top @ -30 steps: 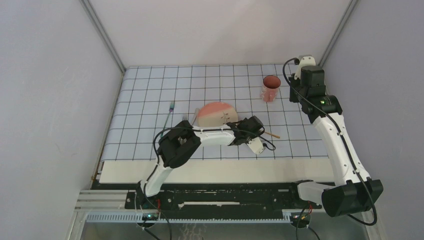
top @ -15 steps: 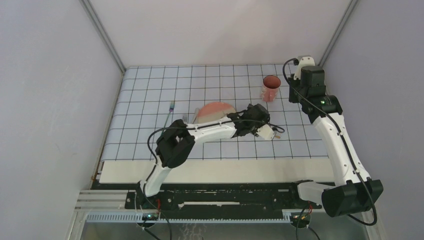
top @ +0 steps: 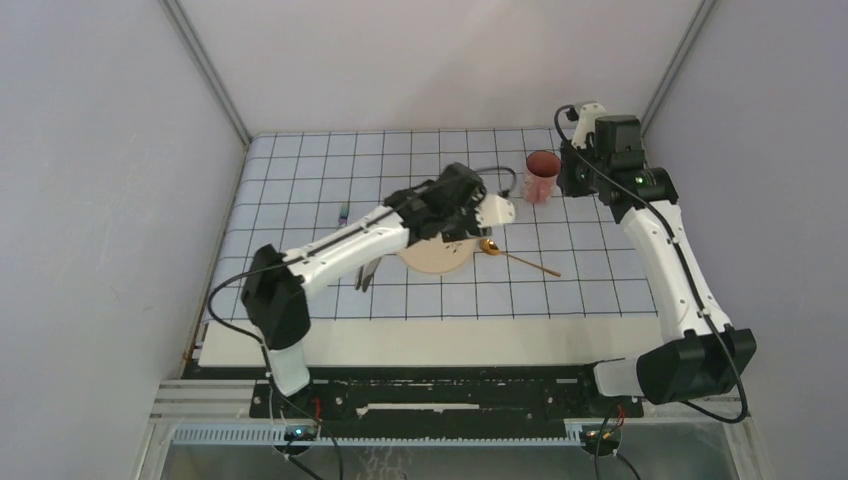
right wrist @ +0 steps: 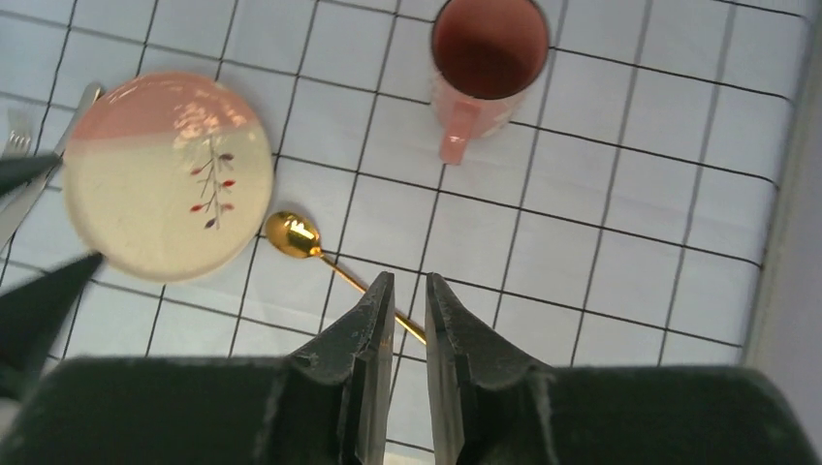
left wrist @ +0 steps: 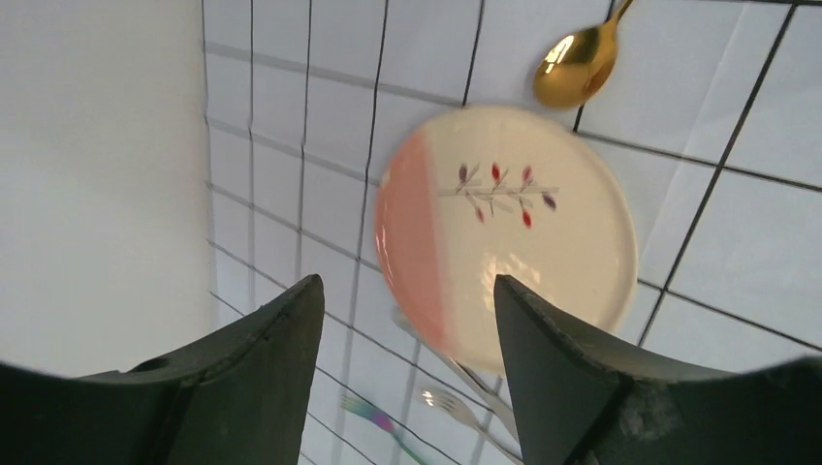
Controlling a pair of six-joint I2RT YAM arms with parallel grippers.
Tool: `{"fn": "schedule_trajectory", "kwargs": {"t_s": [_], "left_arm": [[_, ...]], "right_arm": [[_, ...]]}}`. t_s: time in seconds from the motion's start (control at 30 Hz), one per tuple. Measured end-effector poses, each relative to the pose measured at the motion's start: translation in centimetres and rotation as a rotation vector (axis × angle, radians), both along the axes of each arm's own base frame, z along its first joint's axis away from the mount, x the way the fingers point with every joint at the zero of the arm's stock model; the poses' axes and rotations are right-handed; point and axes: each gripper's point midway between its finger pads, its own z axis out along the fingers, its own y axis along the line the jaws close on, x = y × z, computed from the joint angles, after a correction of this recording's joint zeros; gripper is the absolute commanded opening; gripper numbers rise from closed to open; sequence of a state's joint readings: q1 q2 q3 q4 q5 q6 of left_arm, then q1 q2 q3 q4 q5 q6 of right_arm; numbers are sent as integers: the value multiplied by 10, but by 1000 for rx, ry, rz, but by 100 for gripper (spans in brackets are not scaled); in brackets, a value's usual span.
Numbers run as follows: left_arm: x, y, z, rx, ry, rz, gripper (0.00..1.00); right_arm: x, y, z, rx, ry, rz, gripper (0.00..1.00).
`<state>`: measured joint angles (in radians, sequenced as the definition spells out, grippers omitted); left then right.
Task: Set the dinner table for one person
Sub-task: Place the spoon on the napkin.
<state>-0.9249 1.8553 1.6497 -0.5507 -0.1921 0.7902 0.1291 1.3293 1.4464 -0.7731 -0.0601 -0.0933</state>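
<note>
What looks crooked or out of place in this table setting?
The gold spoon lies slanted across the grid lines to the right of the plate, its bowl almost at the rim, instead of straight alongside. The knife on the plate's other side slants too. The mug stands upright; nothing looks spilled or broken.

the dinner table [top: 430, 342] is a flat, smooth, cream-white rectangular top, level, bare along its near edge.

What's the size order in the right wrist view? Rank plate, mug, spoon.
1. plate
2. mug
3. spoon: about as long as the mug looks, but thin, so it covers the least area.
</note>
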Motion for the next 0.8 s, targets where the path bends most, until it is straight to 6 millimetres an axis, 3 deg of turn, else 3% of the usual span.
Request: {"fn": "schedule_trajectory", "kwargs": {"t_s": [0.13,0.2,0.3,0.47,0.67,0.8], "left_arm": [[15,62,16,-136,94,195,69],[24,105,26,-193,99,324,68],[24,152,39,-261,92,469,68],[8,186,43,-397,170,585,68],[9,254,20,-460,227,800,69],[9,276,13,-503,277,882,72]], "right_arm": [[1,15,-21,26,78,102,26],[2,25,-41,47,146,164,26],[-1,43,-78,95,273,272,27],[-21,67,-132,188,469,429,29],[-35,92,-146,204,503,601,32],[-42,114,-163,151,519,715,35]]}}
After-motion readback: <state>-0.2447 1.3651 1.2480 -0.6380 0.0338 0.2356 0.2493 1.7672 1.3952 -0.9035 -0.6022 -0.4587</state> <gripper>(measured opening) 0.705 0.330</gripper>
